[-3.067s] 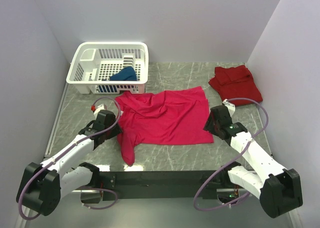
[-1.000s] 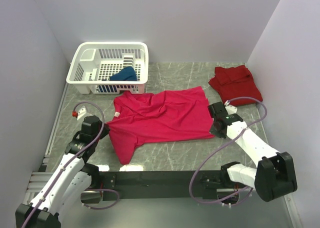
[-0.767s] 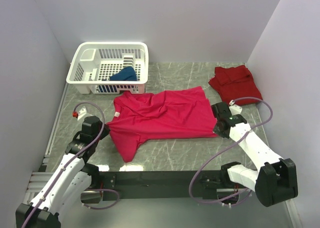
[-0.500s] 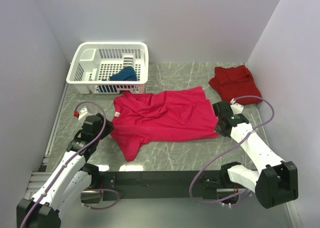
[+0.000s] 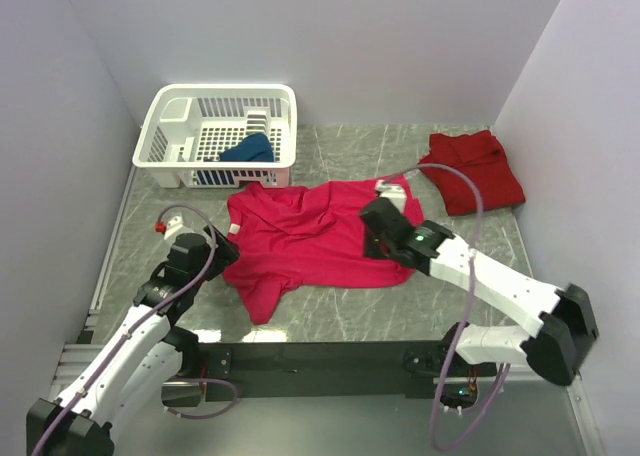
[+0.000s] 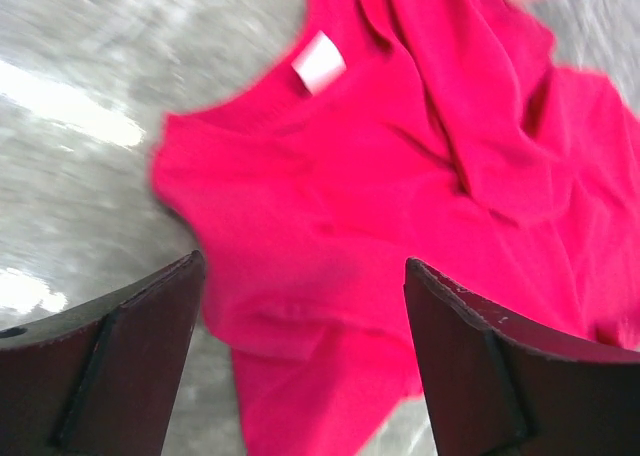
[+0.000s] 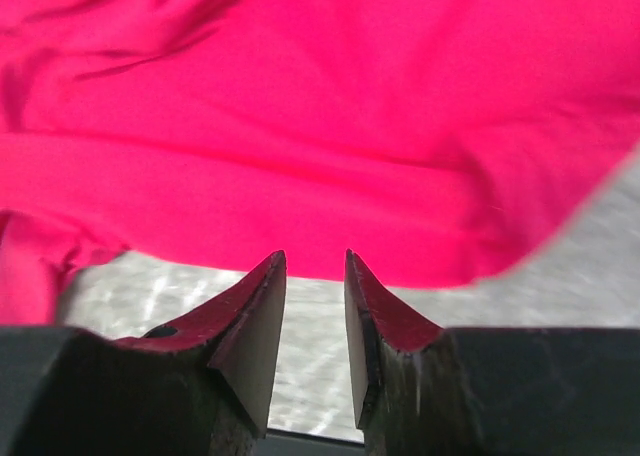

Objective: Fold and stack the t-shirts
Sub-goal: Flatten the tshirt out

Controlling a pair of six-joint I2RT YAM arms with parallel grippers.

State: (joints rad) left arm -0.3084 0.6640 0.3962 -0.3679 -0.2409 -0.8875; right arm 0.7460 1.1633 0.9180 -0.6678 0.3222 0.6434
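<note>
Jaws have released the magenta shirt (image 5: 300, 241): left jaws wide by its collar, right jaws slightly parted, moved from its hem to over its middle.

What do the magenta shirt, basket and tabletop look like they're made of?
Magenta t-shirt: soft matte cloth, maybe cotton; it wrinkles and lies limp.
Basket: white rigid plastic, slightly glossy, moulded lattice.
Table: grey-green veined, polished stone look with glare near the front edge; could be laminate.
</note>
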